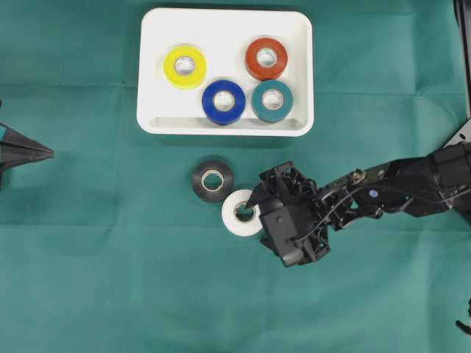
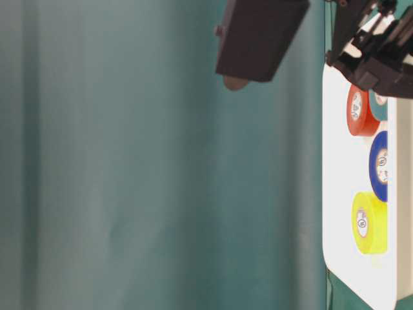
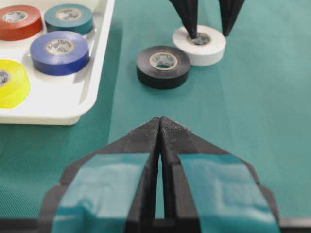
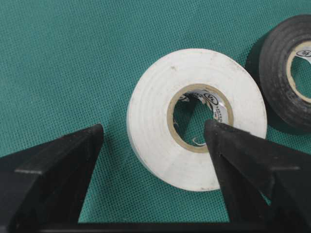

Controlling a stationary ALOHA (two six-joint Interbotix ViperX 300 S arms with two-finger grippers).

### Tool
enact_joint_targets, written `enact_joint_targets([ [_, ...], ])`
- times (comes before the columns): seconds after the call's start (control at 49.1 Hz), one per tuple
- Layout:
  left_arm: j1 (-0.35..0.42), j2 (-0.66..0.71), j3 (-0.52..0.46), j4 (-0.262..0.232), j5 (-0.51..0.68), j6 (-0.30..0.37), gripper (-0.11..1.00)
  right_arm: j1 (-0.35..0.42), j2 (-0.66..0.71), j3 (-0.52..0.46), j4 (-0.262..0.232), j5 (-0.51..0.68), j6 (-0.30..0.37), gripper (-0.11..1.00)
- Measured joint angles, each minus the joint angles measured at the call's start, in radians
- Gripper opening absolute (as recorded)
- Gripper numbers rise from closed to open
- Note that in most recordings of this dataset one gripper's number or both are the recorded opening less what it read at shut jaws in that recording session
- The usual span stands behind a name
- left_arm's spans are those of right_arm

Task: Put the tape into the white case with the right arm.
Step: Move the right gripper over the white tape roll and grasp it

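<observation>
A white tape roll (image 1: 237,218) lies flat on the green cloth, with a black tape roll (image 1: 212,180) just up and left of it. My right gripper (image 4: 154,127) is open and low over the white roll. One fingertip (image 4: 216,133) sits in the roll's core hole, and the other fingertip (image 4: 92,138) stands off the outer wall with cloth showing between. The white case (image 1: 224,29) lies farther back and holds yellow (image 1: 185,66), red (image 1: 266,58), blue (image 1: 224,101) and teal (image 1: 272,101) rolls. At the left edge my left gripper (image 3: 160,121) is shut on nothing.
The case's near rim (image 1: 221,129) lies a short way behind the black roll. My right arm (image 1: 397,184) reaches in from the right edge. In the table-level view the case (image 2: 339,213) shows at the right, under my right gripper's body.
</observation>
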Motion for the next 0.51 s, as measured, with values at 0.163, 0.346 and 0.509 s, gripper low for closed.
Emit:
enact_joint_targets([
  [0.163,0.000,0.000,0.000,-0.002,0.000,0.002,0.00,0.009,0.018,-0.025,0.000,0.040,-0.002,0.50],
  [0.346,0.000,0.000,0.000,-0.002,0.000,0.002,0.00,0.009,0.029,-0.038,0.000,0.054,0.000,0.36],
  [0.509,0.000,0.000,0.000,-0.002,0.000,0.000,0.00,0.012,0.029,-0.048,0.002,0.074,0.002,0.10],
])
